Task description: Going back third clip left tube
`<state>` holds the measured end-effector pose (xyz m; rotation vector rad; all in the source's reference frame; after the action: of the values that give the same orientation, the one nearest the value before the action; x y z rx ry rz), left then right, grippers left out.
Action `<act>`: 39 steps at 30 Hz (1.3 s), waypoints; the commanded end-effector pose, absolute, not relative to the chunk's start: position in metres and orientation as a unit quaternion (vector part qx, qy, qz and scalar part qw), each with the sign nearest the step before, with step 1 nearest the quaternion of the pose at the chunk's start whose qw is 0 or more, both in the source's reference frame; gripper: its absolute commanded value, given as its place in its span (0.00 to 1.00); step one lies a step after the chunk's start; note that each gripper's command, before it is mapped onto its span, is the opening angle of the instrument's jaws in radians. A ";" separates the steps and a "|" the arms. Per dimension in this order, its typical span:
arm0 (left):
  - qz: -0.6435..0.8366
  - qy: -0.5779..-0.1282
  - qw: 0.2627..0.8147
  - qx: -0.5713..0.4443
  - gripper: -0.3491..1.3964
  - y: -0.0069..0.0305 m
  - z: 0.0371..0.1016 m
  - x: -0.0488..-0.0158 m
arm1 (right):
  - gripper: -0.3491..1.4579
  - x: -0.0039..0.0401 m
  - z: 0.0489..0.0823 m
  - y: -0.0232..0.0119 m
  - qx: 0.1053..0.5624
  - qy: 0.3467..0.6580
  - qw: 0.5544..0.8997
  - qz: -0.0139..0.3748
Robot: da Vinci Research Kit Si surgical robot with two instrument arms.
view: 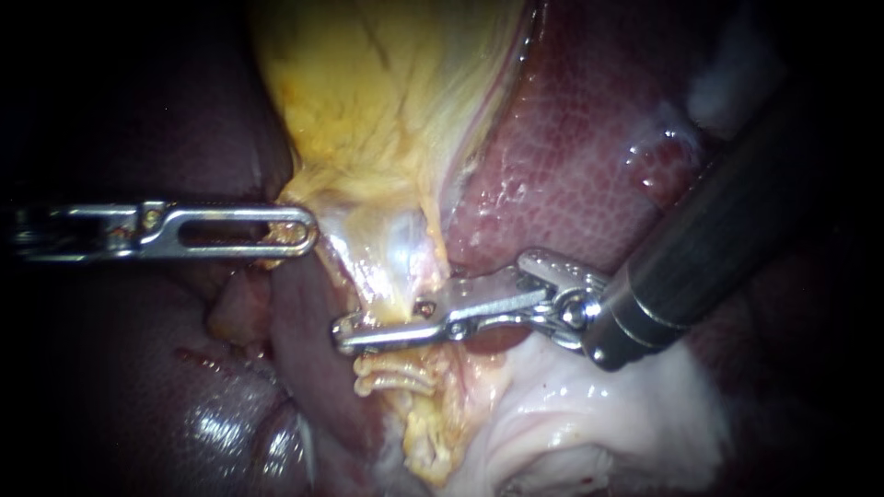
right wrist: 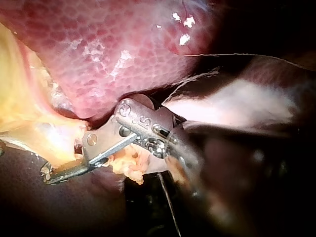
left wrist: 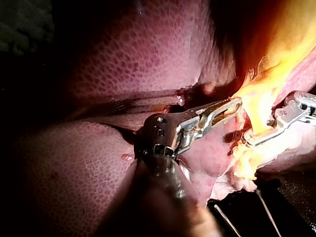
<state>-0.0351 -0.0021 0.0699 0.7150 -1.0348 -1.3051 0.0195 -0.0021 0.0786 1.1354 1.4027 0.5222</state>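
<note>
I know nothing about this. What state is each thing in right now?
Left instrument: jaws shut on the gallbladder's edge.
Gallbladder: gripped at its edge by the left instrument.
Right instrument: tip lies across yellow tissue below the gallbladder.
Liver: wet, not gripped.

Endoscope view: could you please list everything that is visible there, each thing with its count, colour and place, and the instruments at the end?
liver: one, mottled red-purple, behind and to the right of the gallbladder.
gallbladder: one, yellow, upper middle, narrowing downward.
tube: one that I can make out, pale yellow, running down from the gallbladder's narrow end.
ribbed bands: several, cream, on the tube just below the right instrument's tip; whether they are clips I cannot tell.
white tissue: one patch, white, lower right, under the right instrument's shaft.
left instrument: one, silver, from the left, jaws shut on the gallbladder's edge.
right instrument: one, silver tip on a dark shaft, from the right, tip lying across the tube.
</note>
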 end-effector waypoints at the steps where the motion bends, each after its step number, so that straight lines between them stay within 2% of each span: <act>1: -0.567 -0.449 0.617 0.310 0.00 -0.0021 0.0699 -0.0351 | 0.00 0.0196 0.0786 -0.0022 0.488 0.603 0.590 0.224; 3: -0.567 -0.449 0.617 0.310 0.00 -0.0021 0.0699 -0.0351 | 0.00 0.0196 0.0786 -0.0022 0.488 0.603 0.590 0.224; 4: -0.567 -0.449 0.617 0.310 0.00 -0.0022 0.0699 -0.0351 | 0.06 0.0196 0.0786 -0.0021 0.490 0.601 0.589 0.226; 5: -0.567 -0.449 0.617 0.310 0.00 -0.0022 0.0698 -0.0351 | 0.14 0.0197 0.0786 -0.0021 0.489 0.601 0.590 0.227; 6: -0.567 -0.449 0.617 0.310 0.00 -0.0022 0.0698 -0.0351 | 0.29 0.0199 0.0786 -0.0021 0.482 0.602 0.592 0.235; 7: -0.567 -0.449 0.617 0.310 0.00 -0.0022 0.0698 -0.0351 | 0.41 0.0201 0.0786 -0.0020 0.474 0.603 0.594 0.244; 9: -0.567 -0.449 0.617 0.310 0.00 -0.0022 0.0698 -0.0351 | 0.50 0.0207 0.0787 -0.0017 0.460 0.603 0.597 0.260; 13: -0.567 -0.449 0.617 0.310 0.00 -0.0022 0.0697 -0.0351 | 0.52 0.0206 0.0789 -0.0011 0.438 0.610 0.604 0.267; 22: -0.567 -0.449 0.617 0.311 0.00 -0.0023 0.0695 -0.0350 | 0.52 0.0172 0.0789 0.0009 0.415 0.617 0.613 0.266; 29: -0.567 -0.449 0.617 0.311 0.00 -0.0023 0.0695 -0.0350 | 0.52 0.0148 0.0784 0.0010 0.414 0.616 0.617 0.262; 39: -0.567 -0.449 0.617 0.311 0.00 -0.0023 0.0695 -0.0350 | 0.52 0.0151 0.0785 0.0006 0.412 0.616 0.618 0.262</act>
<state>-0.0350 -0.0023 0.0695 0.7153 -1.0342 -1.3054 0.0153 0.0005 0.0785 0.9456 1.4178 0.6030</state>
